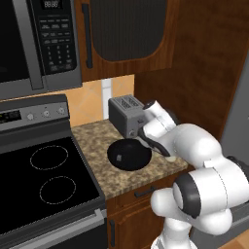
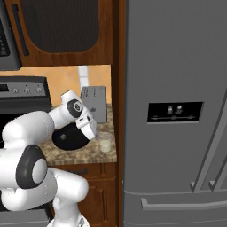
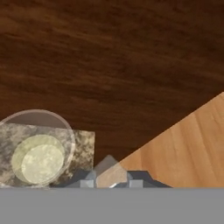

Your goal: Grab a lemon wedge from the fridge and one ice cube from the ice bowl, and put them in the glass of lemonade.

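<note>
Standing upright on counter [image 2: 91, 155]: glass of lemonade [image 2: 105, 142]

Grey two-slot toaster [image 1: 125, 115] upright at the back of the speckled granite counter [image 1: 99, 168], against the orange backsplash [image 1: 92, 99]. Black glass stovetop [image 1: 41, 182] left of the counter, its control panel [image 1: 31, 115] behind. Microwave [image 1: 39, 44] above. Dark wood cabinets [image 1: 124, 36] overhead, wood drawers [image 1: 141, 192] below.

Kitchen: stove [image 1: 48, 180], microwave [image 1: 39, 44], fridge [image 2: 177, 111].
</note>
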